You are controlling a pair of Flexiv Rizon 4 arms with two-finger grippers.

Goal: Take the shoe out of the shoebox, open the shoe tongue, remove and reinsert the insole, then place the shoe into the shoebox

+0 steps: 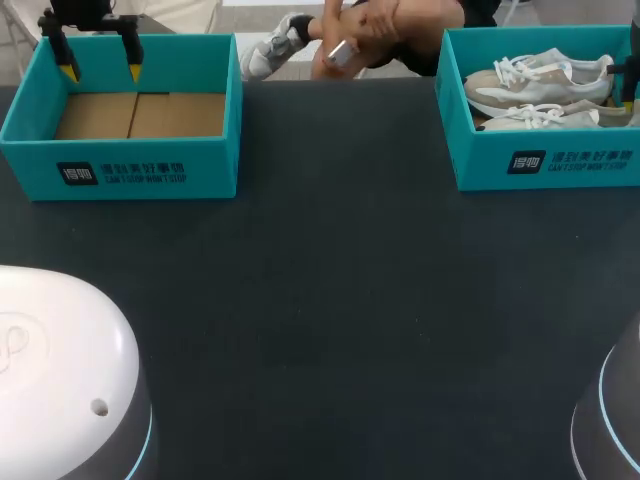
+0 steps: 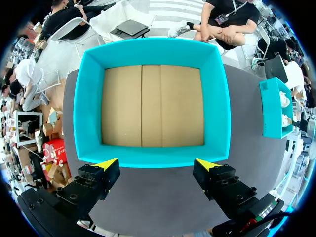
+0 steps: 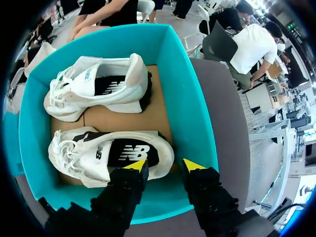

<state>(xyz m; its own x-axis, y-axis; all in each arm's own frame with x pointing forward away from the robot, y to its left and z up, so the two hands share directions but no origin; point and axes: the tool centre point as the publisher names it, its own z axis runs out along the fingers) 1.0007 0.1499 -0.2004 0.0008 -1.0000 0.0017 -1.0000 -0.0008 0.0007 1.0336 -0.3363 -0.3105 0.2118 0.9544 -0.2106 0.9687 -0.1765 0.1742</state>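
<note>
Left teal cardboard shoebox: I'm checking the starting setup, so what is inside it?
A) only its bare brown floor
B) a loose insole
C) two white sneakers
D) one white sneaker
A: the left teal cardboard shoebox shows only bare brown floor; both white sneakers lie in the right teal shoebox.

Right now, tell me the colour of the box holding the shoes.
The shoebox is teal, floor brown cardboard; best in the right wrist view.
</note>
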